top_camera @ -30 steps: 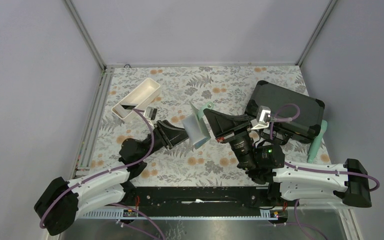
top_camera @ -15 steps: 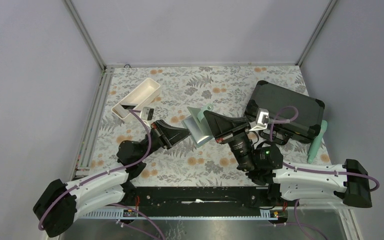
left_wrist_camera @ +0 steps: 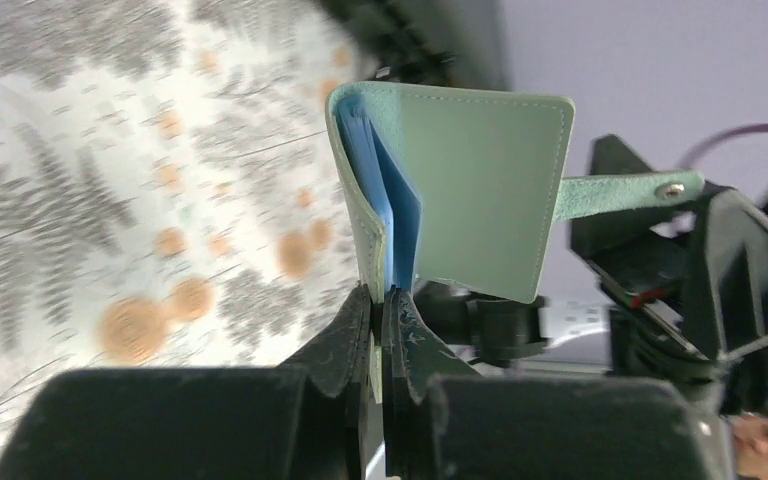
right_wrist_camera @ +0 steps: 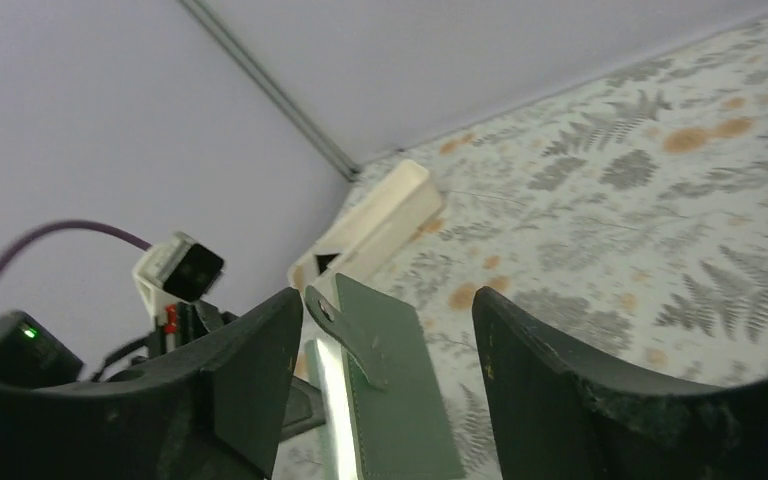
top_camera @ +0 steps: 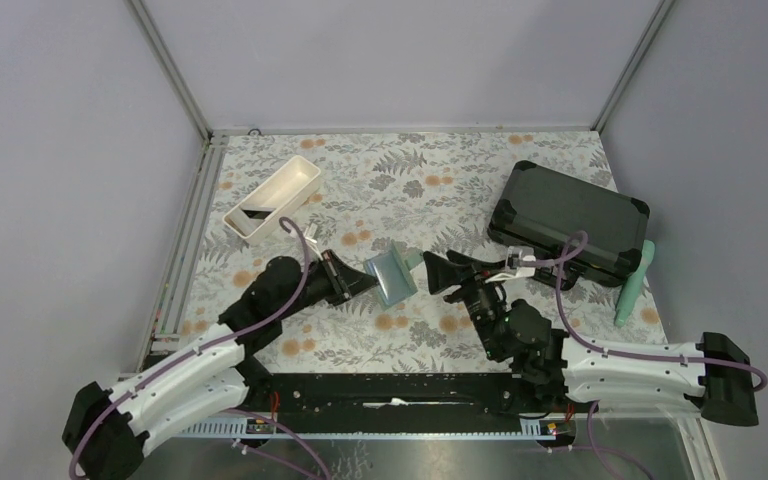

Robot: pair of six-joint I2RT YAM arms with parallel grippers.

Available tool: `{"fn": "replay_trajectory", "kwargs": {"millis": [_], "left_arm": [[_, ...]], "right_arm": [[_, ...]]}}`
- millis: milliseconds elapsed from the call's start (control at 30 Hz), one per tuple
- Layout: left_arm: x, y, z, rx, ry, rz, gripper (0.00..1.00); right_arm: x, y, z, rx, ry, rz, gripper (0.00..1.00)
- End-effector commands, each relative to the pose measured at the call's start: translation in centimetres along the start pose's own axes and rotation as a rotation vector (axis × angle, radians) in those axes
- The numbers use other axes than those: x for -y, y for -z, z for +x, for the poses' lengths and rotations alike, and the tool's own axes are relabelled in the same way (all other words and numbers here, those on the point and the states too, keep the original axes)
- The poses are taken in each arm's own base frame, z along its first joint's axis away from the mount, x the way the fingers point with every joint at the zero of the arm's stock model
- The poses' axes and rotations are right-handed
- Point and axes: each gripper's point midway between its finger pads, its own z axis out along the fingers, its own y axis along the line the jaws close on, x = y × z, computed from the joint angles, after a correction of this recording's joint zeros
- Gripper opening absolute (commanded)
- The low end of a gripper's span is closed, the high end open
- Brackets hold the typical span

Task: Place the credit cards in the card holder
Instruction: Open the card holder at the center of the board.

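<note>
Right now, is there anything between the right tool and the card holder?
Nothing visible does. The right tool stands open, the card holder directly before its gap. The left tool is shut on the holder's opposite edge.

The top camera looks steeply down over the whole desk (top_camera: pixel 410 160), with the card holder (top_camera: pixel 392 275) near mid-frame. Both wrist cameras sit close to that holder on opposite sides, facing each other across it; all views share it.
</note>
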Motion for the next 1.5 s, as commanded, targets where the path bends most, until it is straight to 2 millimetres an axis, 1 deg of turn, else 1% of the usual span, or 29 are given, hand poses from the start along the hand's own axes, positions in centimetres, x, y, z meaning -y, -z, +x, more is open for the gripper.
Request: {"fn": "replay_trajectory", "kwargs": {"millis": [0, 100, 133, 267, 333, 433, 567, 600, 633, 667, 733, 800, 833, 933, 1067, 1167, 1267, 1333, 1400, 1467], "left_arm": [[-5.4, 0.3, 1.5, -0.141, -0.078, -0.283, 0.00], [-7.3, -0.4, 2.2, -0.221, -0.101, -0.373, 0.00], [-8.3, -0.5, 2.4, -0.245, -0.112, -0.416, 0.00], [-9.9, -1.3, 2.3, -0.320, -0.168, -0.522, 0.00], [-10.3, -1.6, 2.3, -0.355, -0.182, -0.554, 0.00], [-10.6, -2.0, 2.5, -0.399, -0.191, -0.581, 0.00], [-11.2, -2.3, 2.8, -0.444, -0.201, -0.607, 0.00], [-11.4, -2.3, 2.8, -0.458, -0.208, -0.615, 0.00], [-11.7, -2.3, 3.0, -0.471, -0.209, -0.626, 0.00], [-11.9, -2.3, 3.1, -0.479, -0.210, -0.633, 0.00], [-12.3, -2.3, 3.3, -0.486, -0.207, -0.643, 0.00], [-12.4, -2.2, 3.3, -0.489, -0.205, -0.645, 0.00], [-12.4, -2.2, 3.4, -0.490, -0.205, -0.647, 0.00], [-12.4, -2.1, 3.3, -0.486, -0.205, -0.647, 0.00], [-12.1, -2.2, 3.3, -0.476, -0.197, -0.632, 0.00], [-11.6, -2.4, 3.3, -0.470, -0.185, -0.608, 0.00], [-11.2, -2.7, 3.2, -0.461, -0.178, -0.592, 0.00], [-10.9, -2.8, 3.1, -0.453, -0.175, -0.583, 0.01], [-10.6, -2.8, 3.0, -0.447, -0.177, -0.572, 0.04], [-10.6, -2.8, 2.9, -0.438, -0.179, -0.572, 0.08]], "right_arm": [[5.2, 1.2, 1.3, -0.033, 0.179, 0.159, 0.74], [6.9, 2.0, 2.5, -0.084, 0.240, 0.183, 0.81], [7.4, 2.2, 2.9, -0.103, 0.256, 0.190, 0.83], [9.3, 3.2, 4.2, -0.167, 0.294, 0.256, 0.87], [9.3, 3.5, 5.1, -0.210, 0.303, 0.233, 0.88], [8.1, 3.7, 7.3, -0.305, 0.289, 0.159, 0.78], [6.8, 4.0, 11.2, -0.446, 0.246, 0.087, 0.70], [6.4, 4.0, 12.2, -0.488, 0.220, 0.076, 0.65], [6.6, 3.9, 13.0, -0.516, 0.202, 0.086, 0.61], [6.1, 3.8, 13.9, -0.561, 0.164, 0.069, 0.57], [5.5, 3.4, 15.2, -0.611, 0.110, 0.041, 0.53], [4.8, 2.8, 16.1, -0.641, 0.065, 0.006, 0.49], [4.3, 2.5, 16.4, -0.650, 0.049, -0.015, 0.49], [3.3, 1.4, 17.2, -0.677, 0.053, -0.043, 0.48], [2.4, 0.1, 18.5, -0.720, 0.058, -0.062, 0.48], [2.0, -0.3, 19.2, -0.741, 0.070, -0.075, 0.47], [2.5, -0.6, 20.1, -0.754, 0.089, -0.052, 0.47], [3.6, -0.6, 21.0, -0.774, 0.112, -0.002, 0.48], [4.6, -0.3, 21.7, -0.789, 0.113, 0.036, 0.49], [5.0, 0.1, 22.3, -0.803, 0.101, 0.044, 0.51]]}}
